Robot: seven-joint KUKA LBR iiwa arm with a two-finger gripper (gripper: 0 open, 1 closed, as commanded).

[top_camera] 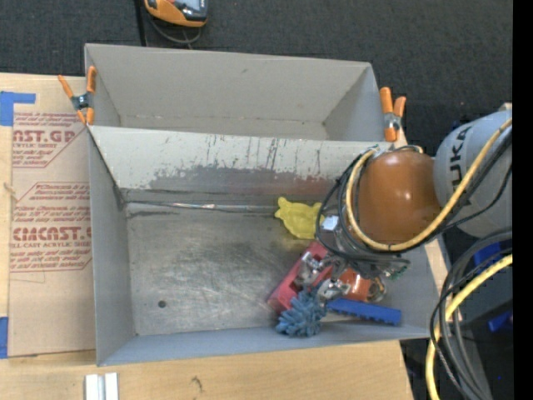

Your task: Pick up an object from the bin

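Camera view from above takes in the grey bin (166, 282), whose left and middle floor lies bare and scuffed, so the only pickings are crowded toward the right, near corner. First comes a crumpled yellow lump (296, 217), resting where the floor meets the sloped back wall, apart from the others. Nearer the front lies a flat pink block (287, 286), tilted, with a blue tufted thing (300, 317) just below it against the front wall. The gripper (321, 280) sits low right over the pink block's right end and touching this little heap, which I take to be why the arm is bent so far into that corner; whether it is spread or pressed together I cannot tell. Just to its right are a small orange-red piece (362, 287) and a blue toothed bar (365, 311) lying flat. Above them bulges the wrist's orange cover (398, 194).
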